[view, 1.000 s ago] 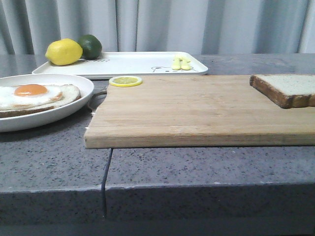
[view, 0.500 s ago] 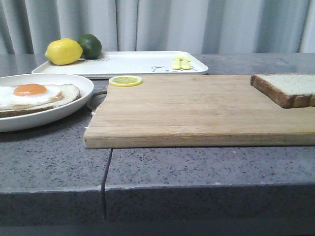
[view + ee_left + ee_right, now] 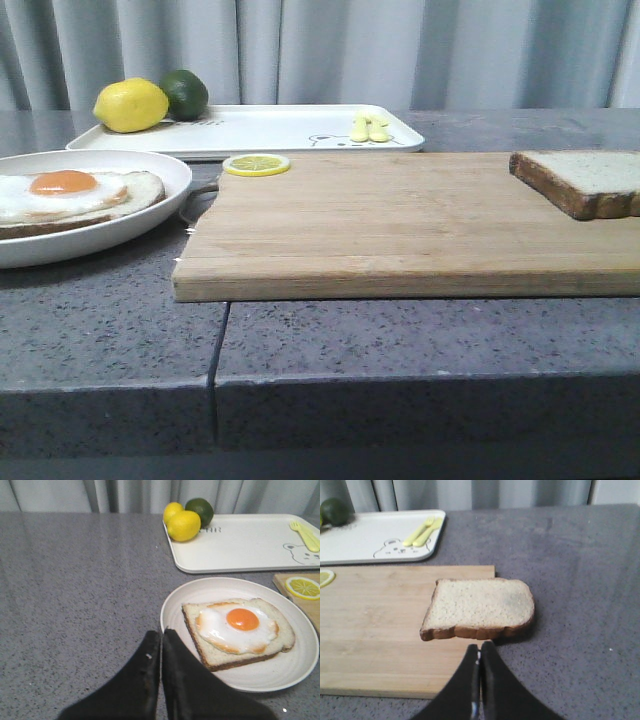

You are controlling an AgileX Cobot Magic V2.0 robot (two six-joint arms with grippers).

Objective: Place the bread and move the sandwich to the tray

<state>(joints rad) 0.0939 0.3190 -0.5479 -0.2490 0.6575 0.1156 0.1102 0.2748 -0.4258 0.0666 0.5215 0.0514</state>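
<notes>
L gripper (image 3: 160,635) fingers pressed together, empty, just short of plate (image 3: 300,670) w/ sandwich (image 3: 237,630). R gripper (image 3: 480,652) same, empty, near bread (image 3: 480,607) overhanging board (image 3: 375,630) edge. Tray (image 3: 270,130) behind board.

I work at what looks like a kitchen counter. The grey speckled stone worktop (image 3: 400,340) carries a wooden cutting board (image 3: 400,225), and everything else sits around that board: a round white plate (image 3: 150,215) with an egg-topped slice just beside its left end, a white serving tray (image 3: 270,130) behind it holding a lemon (image 3: 130,105), a lime (image 3: 185,93) and small yellow cutlery (image 3: 368,128). A lemon slice (image 3: 256,164) lies on the board's far left corner. Pale pleated curtains (image 3: 330,50) hang behind the counter.
</notes>
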